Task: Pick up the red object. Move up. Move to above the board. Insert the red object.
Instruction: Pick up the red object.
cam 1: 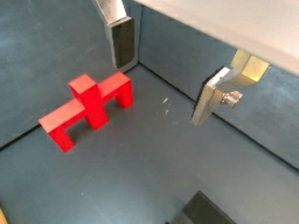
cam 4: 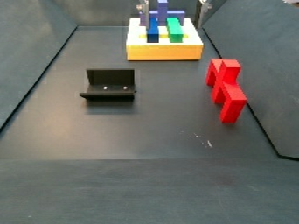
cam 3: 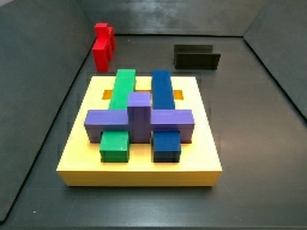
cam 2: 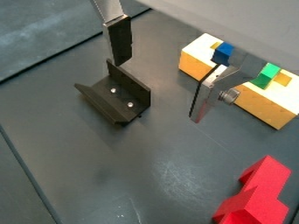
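The red object (cam 1: 87,109) stands upright on the dark floor, apart from everything else. In the side views the red object (cam 3: 104,47) (cam 4: 225,87) sits near a wall, away from the board. My gripper (cam 1: 167,74) hangs above the floor, open, with nothing between its fingers (cam 1: 122,42). The red object lies off to one side of it, outside the jaws. In a wrist view the gripper (cam 2: 163,70) hovers between the fixture and the yellow board (cam 2: 201,58). The board (cam 3: 144,171) (cam 4: 163,51) carries green, blue and purple blocks.
The dark L-shaped fixture (cam 2: 117,94) (cam 3: 197,57) (cam 4: 110,85) stands on the floor, across from the red object. Walls enclose the dark floor on all sides (cam 4: 35,70).
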